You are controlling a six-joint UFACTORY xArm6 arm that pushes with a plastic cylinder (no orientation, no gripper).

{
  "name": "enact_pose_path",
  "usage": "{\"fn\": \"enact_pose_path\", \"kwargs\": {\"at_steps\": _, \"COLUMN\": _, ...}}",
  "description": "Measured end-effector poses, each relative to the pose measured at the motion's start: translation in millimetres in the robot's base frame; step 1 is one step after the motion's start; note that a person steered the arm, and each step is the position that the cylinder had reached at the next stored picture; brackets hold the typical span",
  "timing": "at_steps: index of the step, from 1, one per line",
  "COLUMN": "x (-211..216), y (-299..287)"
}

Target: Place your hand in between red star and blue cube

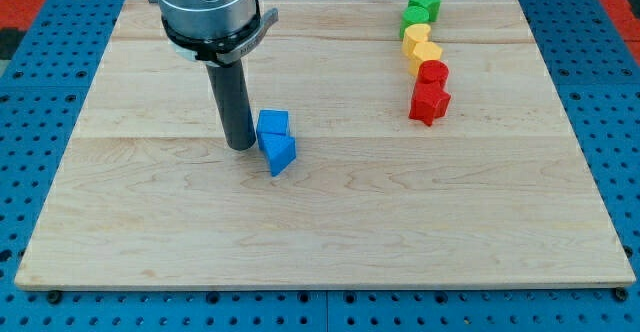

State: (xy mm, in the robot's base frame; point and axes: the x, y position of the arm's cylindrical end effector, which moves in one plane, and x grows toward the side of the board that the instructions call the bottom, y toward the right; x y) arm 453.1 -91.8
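Observation:
My tip [240,146] rests on the wooden board [150,222], just left of two blue blocks. The blue cube [272,124] sits beside the tip at its right; a blue triangular block [279,154] lies right below it, touching it. The red star [429,103] is at the view's right, at the lower end of a column of blocks, far from the tip.
Above the red star runs a column: a red round block [433,73], a yellow block [426,53], a second yellow block [414,36], a green block [415,16] and a green star [425,0]. Blue pegboard [40,92] surrounds the board.

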Motion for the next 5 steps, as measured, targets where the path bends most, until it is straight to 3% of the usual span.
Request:
{"fn": "enact_pose_path", "kwargs": {"at_steps": 3, "x": 0, "y": 28}}
{"fn": "enact_pose_path", "kwargs": {"at_steps": 4, "x": 0, "y": 1}}
{"fn": "enact_pose_path", "kwargs": {"at_steps": 5, "x": 30, "y": -18}}
